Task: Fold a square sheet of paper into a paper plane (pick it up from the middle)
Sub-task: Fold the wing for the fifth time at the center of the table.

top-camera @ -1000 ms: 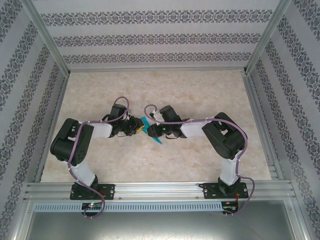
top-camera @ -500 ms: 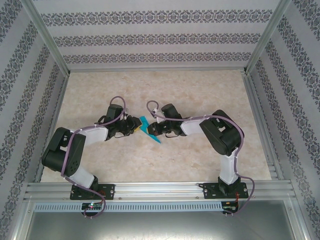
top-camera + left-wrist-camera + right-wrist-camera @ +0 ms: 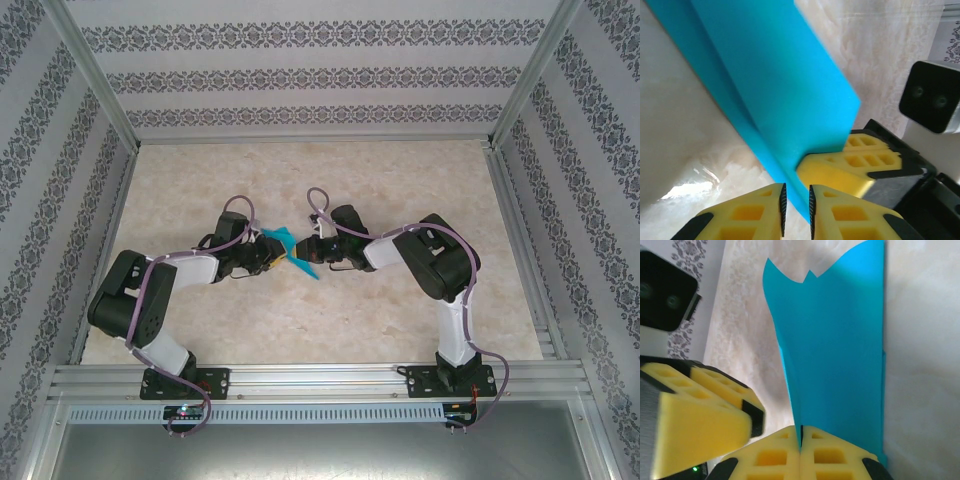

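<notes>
**Table** (image 3: 400, 190): marble-look top, with both arms meeting at its middle.

**Left arm** (image 3: 140, 300): over the last second its elbow has shifted slightly outward.

**Right arm** (image 3: 440, 265): it has drawn in slightly toward the centre.

**Paper** (image 3: 283, 243): teal and part-folded, mid-table between the two pincers. It has shifted a little toward the far side and shows a broader flap than a second ago. Whether its lower tip touches the table cannot be told.

**Right pincer** (image 3: 801, 437): it has just closed. Its fingers are pressed together on the near edge of the paper, which rises straight out of the seam between them.

**Left pincer** (image 3: 796, 202): a thin gap remains between its fingers, and they are at a folded edge of the paper, as before.

**Assessment:** the paper is now gripped only by the right pincer. The plane looks unfinished, since the far edge is ragged and no wings are formed.
</notes>
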Robot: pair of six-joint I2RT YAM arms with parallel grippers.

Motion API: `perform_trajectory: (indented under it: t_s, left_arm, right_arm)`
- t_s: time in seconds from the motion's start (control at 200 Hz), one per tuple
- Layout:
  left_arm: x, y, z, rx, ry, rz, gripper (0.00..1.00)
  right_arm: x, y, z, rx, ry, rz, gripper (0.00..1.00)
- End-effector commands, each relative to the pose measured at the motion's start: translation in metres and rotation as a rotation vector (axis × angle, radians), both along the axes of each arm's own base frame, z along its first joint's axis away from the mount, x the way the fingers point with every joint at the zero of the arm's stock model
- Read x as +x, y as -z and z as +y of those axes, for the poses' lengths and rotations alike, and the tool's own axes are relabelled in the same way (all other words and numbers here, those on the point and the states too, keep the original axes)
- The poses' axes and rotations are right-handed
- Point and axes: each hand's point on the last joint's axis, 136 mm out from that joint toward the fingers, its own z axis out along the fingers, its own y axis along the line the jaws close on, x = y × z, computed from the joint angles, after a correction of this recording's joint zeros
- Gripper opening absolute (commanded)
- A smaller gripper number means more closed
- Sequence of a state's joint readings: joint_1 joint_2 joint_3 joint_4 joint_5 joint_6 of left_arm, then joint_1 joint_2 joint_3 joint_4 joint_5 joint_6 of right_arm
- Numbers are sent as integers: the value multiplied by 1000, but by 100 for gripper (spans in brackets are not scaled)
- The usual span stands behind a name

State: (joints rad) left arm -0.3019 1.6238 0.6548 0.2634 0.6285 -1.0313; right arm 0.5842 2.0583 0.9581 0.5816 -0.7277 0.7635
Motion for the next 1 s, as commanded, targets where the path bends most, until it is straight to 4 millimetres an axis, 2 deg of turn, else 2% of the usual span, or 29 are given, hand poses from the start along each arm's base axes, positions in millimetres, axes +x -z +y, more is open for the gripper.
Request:
perform_trajectory:
  t_s: [0.0,0.32,0.545,0.754,0.999]
  left_arm:
    - [12,-12,-11,-24,32,-72,21]
    - [28,-5,-20,-59,16,-98,17]
    - [28,6,-19,-32,12,-83,16]
    - [28,19,-16,-11,5,-56,15]
    - [29,25,-14,7,-11,-41,14]
  right_arm:
    - [-2,-1,-2,40,12,39,0]
    - [-5,11,-8,18,42,79,0]
    - [-7,14,-9,18,50,94,0]
    - [-11,17,-12,-14,32,81,9]
    - [-16,7,-15,-72,-26,30,18]
